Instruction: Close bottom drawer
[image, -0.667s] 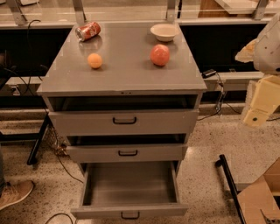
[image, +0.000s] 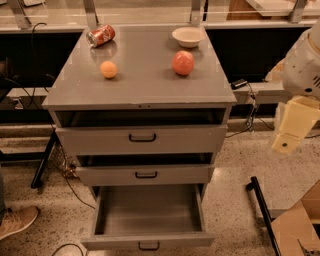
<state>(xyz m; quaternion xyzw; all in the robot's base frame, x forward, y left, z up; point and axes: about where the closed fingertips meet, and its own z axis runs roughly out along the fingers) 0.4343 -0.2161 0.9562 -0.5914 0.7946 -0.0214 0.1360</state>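
Frame btm: bottom drawer (image: 147, 215) wide open; claw (image: 292, 125) at right edge, well apart, grip open, so an off-centre shove could jam it

At the right edge of the view the arm (image: 305, 65) is a rounded white shell, smooth and faintly glossy, with a small cluster of dark dots on its lower side; below it the end effector (image: 291, 127) is a blocky cream-yellow piece narrowing downward, with one small dark round mark near its lower end.
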